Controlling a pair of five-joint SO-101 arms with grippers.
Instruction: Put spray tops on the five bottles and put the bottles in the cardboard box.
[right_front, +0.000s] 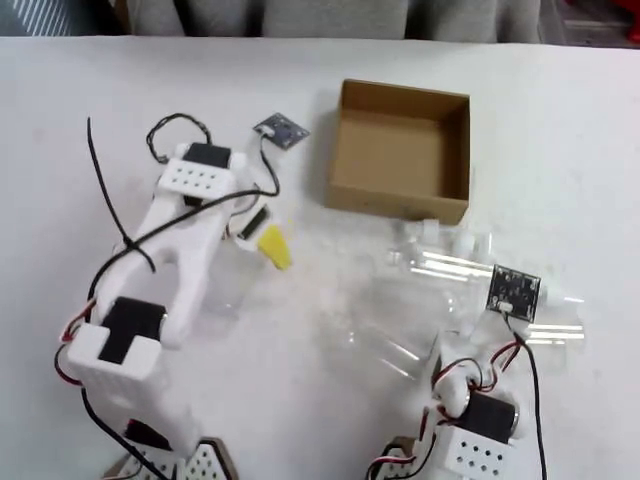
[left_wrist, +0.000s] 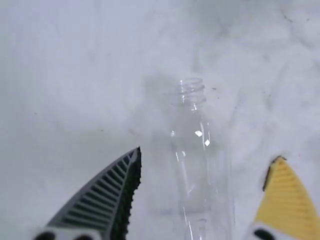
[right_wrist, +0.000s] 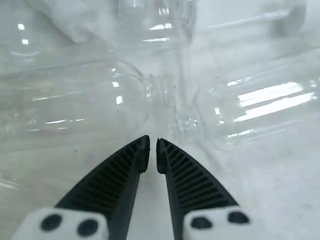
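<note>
**Uncapped bottle between the left fingers; other bottles lie by the box**

A clear bottle (left_wrist: 197, 165) lies on the white surface (left_wrist: 65, 75), its threaded neck bare and pointing away from the left wrist camera. Its wall is plain see-through plastic. The left fingers (left_wrist: 207, 155), one grey and ribbed, one yellow, stand wide apart on either side of it, and neither touches it.

In the high view the other bottles (right_front: 440, 268) lie on their sides in a loose heap, just in front of the near wall of the box (right_front: 400, 195). They are clear plastic too. Small white pieces (right_front: 432, 234) sit among them against that wall; what they are I cannot tell. The box is plain brown cardboard, open at the top.

The right fingers (right_wrist: 152, 147), both dark and ribbed, are nearly together with only a thin slit between the tips and nothing in them. They point at the gap between two lying bottles.

The left arm (right_front: 180, 250) stretches low across the surface towards the box, its yellow finger showing at the tip. The right arm (right_front: 470, 425) stands near the front edge, in front of the heap.
</note>
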